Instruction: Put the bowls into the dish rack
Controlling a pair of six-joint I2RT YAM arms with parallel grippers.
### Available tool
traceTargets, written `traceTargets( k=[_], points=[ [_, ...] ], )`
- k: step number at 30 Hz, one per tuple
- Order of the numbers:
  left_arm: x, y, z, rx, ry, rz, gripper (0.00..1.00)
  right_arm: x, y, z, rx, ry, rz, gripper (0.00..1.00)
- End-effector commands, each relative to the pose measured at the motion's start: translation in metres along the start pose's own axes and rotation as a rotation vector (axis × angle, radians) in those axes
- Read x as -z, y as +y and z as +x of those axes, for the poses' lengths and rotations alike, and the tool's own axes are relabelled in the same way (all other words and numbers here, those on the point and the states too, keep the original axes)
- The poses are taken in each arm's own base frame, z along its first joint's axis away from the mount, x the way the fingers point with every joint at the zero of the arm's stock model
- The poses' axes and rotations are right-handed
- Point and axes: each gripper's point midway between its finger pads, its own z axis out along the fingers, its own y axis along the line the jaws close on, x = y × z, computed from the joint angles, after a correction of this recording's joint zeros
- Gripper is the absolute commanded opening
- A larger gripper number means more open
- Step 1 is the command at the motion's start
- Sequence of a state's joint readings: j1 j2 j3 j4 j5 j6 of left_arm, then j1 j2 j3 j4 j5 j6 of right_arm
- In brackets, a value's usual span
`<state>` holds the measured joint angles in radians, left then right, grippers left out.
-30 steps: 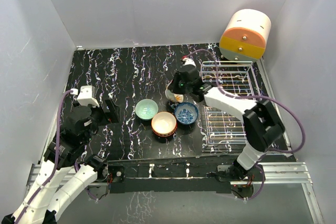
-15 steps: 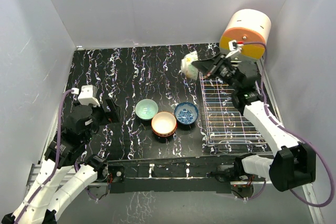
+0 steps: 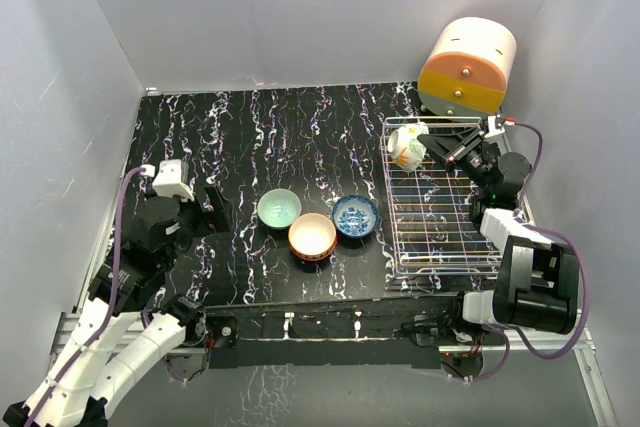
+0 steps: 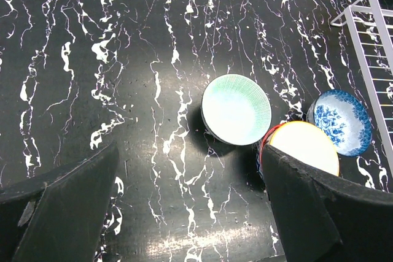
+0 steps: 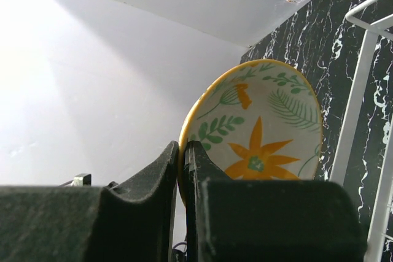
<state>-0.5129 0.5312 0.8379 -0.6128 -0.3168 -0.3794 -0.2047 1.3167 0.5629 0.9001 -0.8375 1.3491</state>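
My right gripper [image 3: 428, 145] is shut on the rim of the cream bowl with the orange flower [image 3: 406, 146], holding it on edge over the far left part of the silver wire dish rack [image 3: 440, 247]. In the right wrist view the bowl [image 5: 258, 133] stands between the fingers [image 5: 153, 182], with a rack wire [image 5: 356, 102] beside it. The mint green bowl [image 3: 279, 208], the red-orange bowl [image 3: 312, 235] and the blue-and-white bowl [image 3: 355, 215] sit together on the table left of the rack. My left gripper [image 3: 212, 209] is open and empty left of the mint bowl [image 4: 236, 108].
A cream-and-orange rounded drawer box [image 3: 467, 67] stands behind the rack at the far right. Grey walls enclose the black marbled table [image 3: 250, 137] on three sides.
My right arm has lifted the flower bowl from the table beside the other bowls and swung it right, to above the far left part of the rack. The left gripper has shifted slightly.
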Motion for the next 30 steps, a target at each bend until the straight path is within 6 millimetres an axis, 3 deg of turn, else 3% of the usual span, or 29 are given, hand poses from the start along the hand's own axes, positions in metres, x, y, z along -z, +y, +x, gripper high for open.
traceTargets(
  k=[1,19,30],
  points=[
    [0.0,-0.009,-0.009,0.011,-0.013,0.03,0.97,0.013,0.026,-0.009,0.065,-0.013,-0.134,0.08],
    [-0.003,-0.009,-0.006,0.015,-0.005,0.026,0.97,0.01,-0.062,-0.013,-0.066,-0.052,0.175,0.08],
    [-0.003,-0.01,-0.008,0.018,-0.009,0.03,0.97,0.011,-0.086,-0.017,-0.087,-0.075,0.266,0.08]
  ],
)
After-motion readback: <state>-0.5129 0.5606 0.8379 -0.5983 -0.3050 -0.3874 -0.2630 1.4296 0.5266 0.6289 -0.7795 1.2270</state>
